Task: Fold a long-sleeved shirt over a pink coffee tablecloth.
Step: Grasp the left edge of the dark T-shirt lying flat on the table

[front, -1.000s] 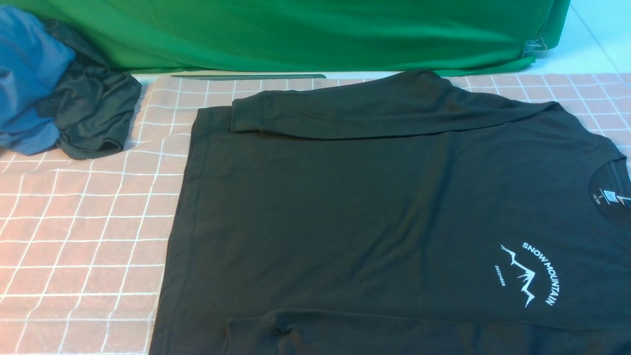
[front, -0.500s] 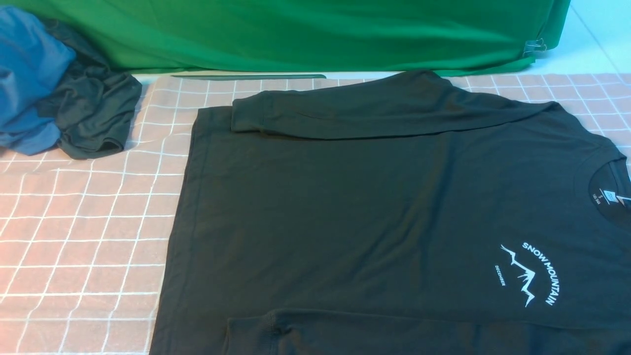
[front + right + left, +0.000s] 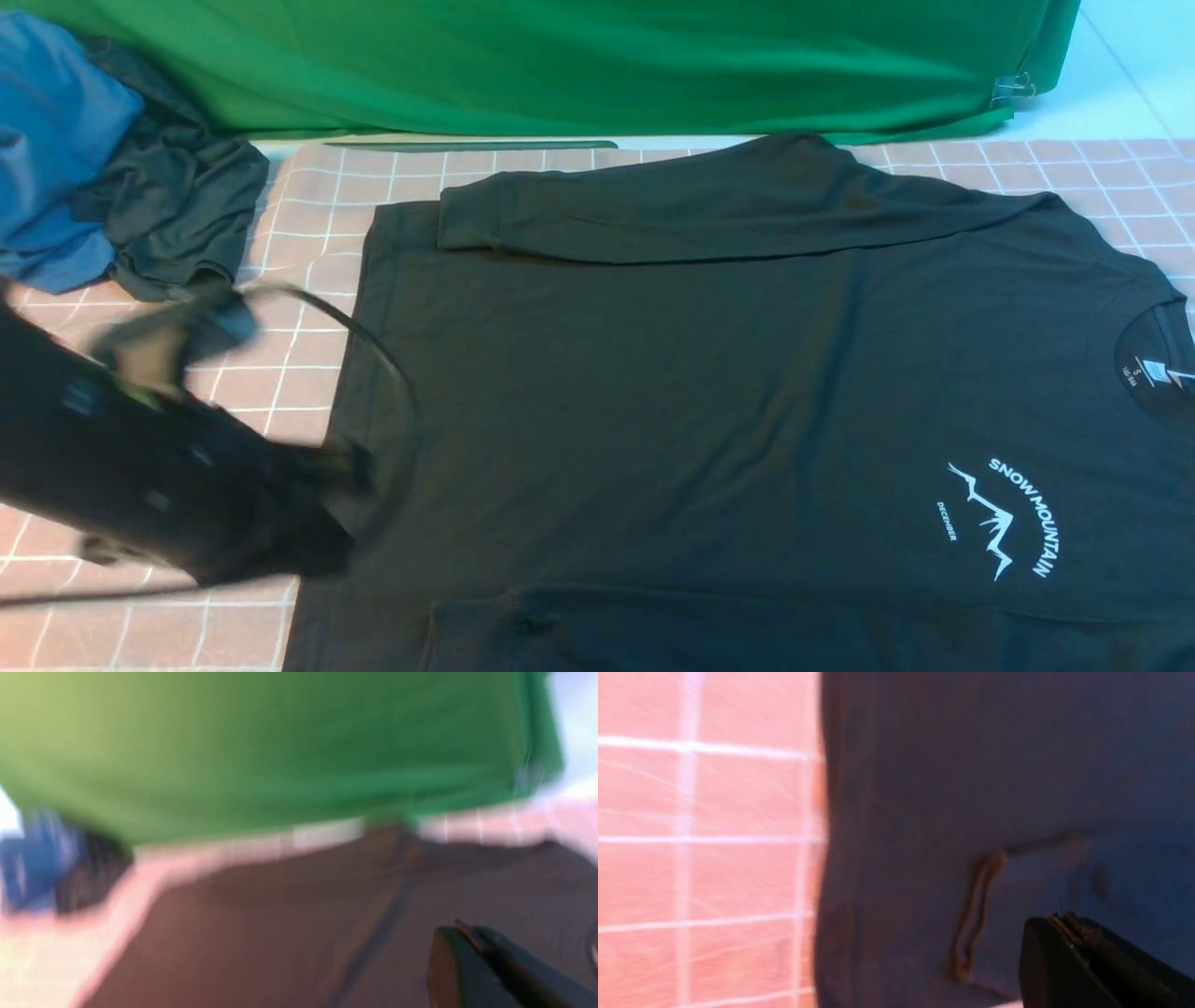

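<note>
One big pink coffee tablecloth (image 3: 308, 224), white grid lines, spreads across nearly all of the front view. Along its far side runs the green backdrop cloth (image 3: 560, 65). Black long-sleeved shirt (image 3: 709, 392) lies flat on the tablecloth, centre to right, chest up. Its hem points toward the robot's left; its crew neck points right and is cut by the frame edge. Its far sleeve (image 3: 709, 210) is folded across the body, cuff pointing left. The near sleeve (image 3: 747, 635) is folded in the same way along the bottom of the frame. Motion-blurred left arm (image 3: 140, 476) reaches in from the left, tip at the shirt's hem edge. At the far left corner, blue garment (image 3: 56, 140) is bunched up, and the crumpled dark grey garment (image 3: 177, 205) touches it on its right. Thin black cable (image 3: 373, 343) loops from the arm over the hem. White "SNOW MOUNTAIN" print (image 3: 1013, 518) sits on the chest near the neck, with the neck label (image 3: 1150, 371) inside the collar. Small metal clip (image 3: 1013, 89) sits on the backdrop's right end. The left fingers (image 3: 1087, 961) are closed tight over the shirt beside the near cuff, close to the hem; cannot tell if fabric is pinched. The right fingers (image 3: 490, 970) are closed high above the shirt body, seen only in the blurred right wrist view; they do not touch it.
</note>
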Controlling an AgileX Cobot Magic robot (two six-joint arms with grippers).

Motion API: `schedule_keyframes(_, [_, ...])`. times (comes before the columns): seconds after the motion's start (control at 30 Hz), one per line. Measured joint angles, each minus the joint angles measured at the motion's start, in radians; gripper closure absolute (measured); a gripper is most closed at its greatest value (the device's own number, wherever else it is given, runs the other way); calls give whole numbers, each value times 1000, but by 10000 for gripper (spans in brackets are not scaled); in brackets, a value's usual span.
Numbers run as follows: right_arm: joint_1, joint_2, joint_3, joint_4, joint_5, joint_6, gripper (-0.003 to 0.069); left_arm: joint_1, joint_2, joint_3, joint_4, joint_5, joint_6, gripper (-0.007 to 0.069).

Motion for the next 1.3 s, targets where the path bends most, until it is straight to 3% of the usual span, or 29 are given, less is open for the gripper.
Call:
schedule_keyframes(0.13, [81,213,-127,1,190,-113,621,-194,41,16,97,-21,-71,612])
schedule_keyframes(0.33, [158,343,-141,4,222,-156,621,-290,76,17,186,-34,-169,600])
schedule_keyframes(0.5, [193,373,-141,16,183,-155,621,-302,141,18,237,-170,-168,462])
schedule_keyframes(0.73, [199,373,-145,18,155,-153,621,-303,268,18,242,-256,-165,189])
schedule_keyframes(0.83, [199,373,-145,18,155,-153,621,-303,308,18,242,-270,-142,141])
schedule_keyframes(0.93, [199,373,-145,18,154,-153,621,-303,336,18,233,-287,-86,155])
schedule_keyframes(1.03, [199,373,-145,19,153,-153,621,-303,347,16,224,-289,-40,226])
schedule_keyframes(1.1, [199,373,-145,19,153,-153,621,-303,353,13,215,-289,-9,306])
schedule_keyframes(1.2, [199,373,-145,19,152,-153,621,-303,356,0,196,-261,15,502])
schedule_keyframes(1.3, [199,373,-145,19,152,-153,621,-306,353,-24,196,-196,15,569])
